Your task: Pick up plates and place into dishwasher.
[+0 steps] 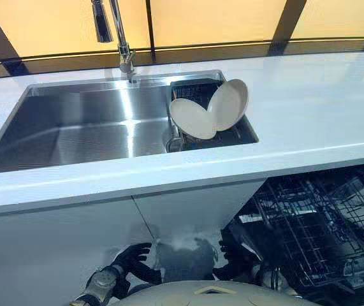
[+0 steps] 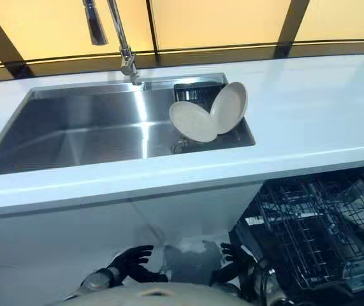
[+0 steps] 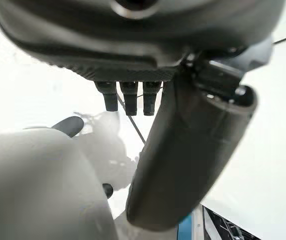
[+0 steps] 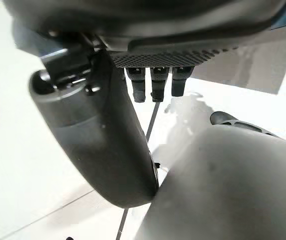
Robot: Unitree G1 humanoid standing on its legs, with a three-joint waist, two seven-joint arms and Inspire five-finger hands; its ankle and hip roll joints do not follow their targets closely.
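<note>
Left hand [image 1: 132, 260] and right hand [image 1: 231, 254] hang low before the cabinet, fingers loosely spread and holding nothing. The dishwasher rack [image 1: 322, 223] stands open at lower right. Beyond the table [image 1: 322, 121] edge, two plates [image 1: 193, 119] lean together in the sink [image 1: 73, 137] drainer basket [image 1: 191, 92]. Recommended: pinch the front plate's rim first and lift it clear of its neighbour.

The bench's [image 1: 309, 121] front edge is jutting out above the left hand [image 1: 134, 258] and right hand [image 2: 232, 255], both hanging open-fingered near the white cabinet front [image 1: 60, 255]. The sink [image 1: 73, 134] is lying open across its left and middle. The faucet [image 1: 121, 38] is leaning over its back rim, and plates [image 1: 193, 118] in a dark rack [image 1: 239, 135] are filling its right end. The dishwasher rack [image 1: 322, 229] is sticking out below the bench on the right.
</note>
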